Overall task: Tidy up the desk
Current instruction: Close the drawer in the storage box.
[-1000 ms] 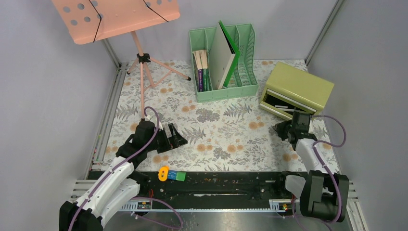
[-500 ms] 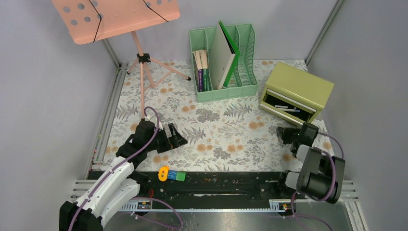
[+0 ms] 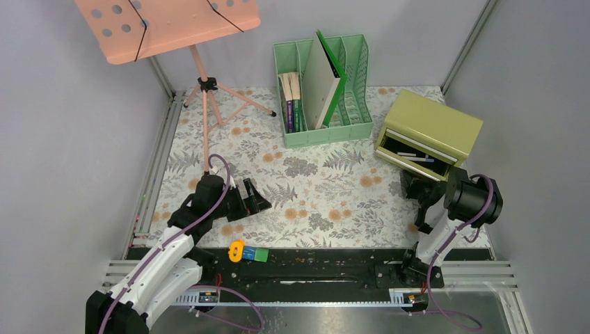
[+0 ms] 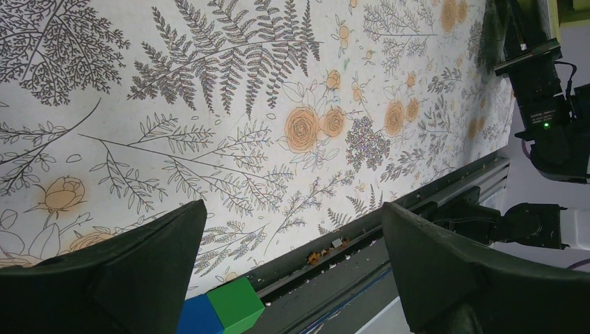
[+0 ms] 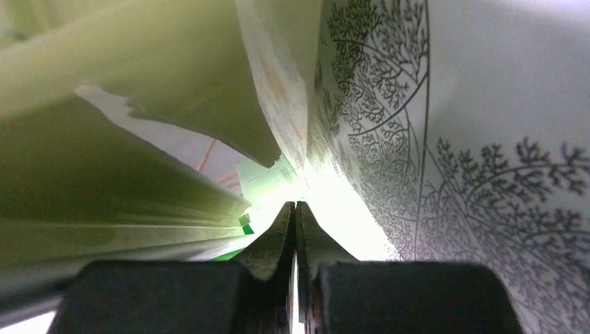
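Right gripper, jaws pressed together, empty, sits beside the pulled-out drawer; left gripper gapes, empty. An off-centre push could jam the drawer or shift its box.

I see plain grey walls on three sides, metal posts in the far corners, even light.

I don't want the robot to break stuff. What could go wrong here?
The shut right end effector sits very close to the olive-green drawer box, whose drawer stands open; a swing might bump it or snag the drawer. The coloured blocks lie on the black rail at the near edge and could be nudged off.
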{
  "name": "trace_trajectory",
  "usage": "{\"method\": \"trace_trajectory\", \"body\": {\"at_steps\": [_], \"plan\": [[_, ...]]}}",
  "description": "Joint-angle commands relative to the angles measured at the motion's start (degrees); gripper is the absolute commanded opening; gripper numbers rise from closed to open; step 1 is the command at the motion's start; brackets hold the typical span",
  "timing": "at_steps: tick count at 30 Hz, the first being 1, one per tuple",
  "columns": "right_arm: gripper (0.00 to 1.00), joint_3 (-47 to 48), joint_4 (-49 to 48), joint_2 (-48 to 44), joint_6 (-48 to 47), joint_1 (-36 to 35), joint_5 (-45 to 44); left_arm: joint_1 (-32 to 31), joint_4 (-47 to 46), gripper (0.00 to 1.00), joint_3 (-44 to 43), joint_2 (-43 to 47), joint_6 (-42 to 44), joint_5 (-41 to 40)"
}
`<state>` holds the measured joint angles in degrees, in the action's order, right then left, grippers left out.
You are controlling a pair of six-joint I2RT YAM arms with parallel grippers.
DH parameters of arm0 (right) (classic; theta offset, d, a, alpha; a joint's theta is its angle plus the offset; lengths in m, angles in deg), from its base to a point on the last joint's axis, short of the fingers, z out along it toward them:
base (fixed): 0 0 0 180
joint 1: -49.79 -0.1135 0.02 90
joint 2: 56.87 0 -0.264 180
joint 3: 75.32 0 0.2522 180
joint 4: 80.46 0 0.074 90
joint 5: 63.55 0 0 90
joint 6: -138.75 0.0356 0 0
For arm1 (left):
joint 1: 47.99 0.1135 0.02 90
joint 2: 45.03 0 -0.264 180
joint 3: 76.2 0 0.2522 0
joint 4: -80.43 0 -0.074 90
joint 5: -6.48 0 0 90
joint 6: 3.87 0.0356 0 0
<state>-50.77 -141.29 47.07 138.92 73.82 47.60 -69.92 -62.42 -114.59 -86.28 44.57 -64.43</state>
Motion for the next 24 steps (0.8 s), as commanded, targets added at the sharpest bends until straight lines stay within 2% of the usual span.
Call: {"method": "trace_trajectory", "body": {"at_steps": [1, 24], "plan": [[0.00, -1.72, -8.84, 1.30, 1.63, 0.31, 1.38, 0.29, -2.30, 0.99, -0.40, -0.03, 0.78, 0.71], [0.00, 4.20, -1.80, -0.32, -0.81, 0.87, -1.33, 0.24, -2.03, 0.99, -0.99, -1.14, 1.34, 0.70]]}}
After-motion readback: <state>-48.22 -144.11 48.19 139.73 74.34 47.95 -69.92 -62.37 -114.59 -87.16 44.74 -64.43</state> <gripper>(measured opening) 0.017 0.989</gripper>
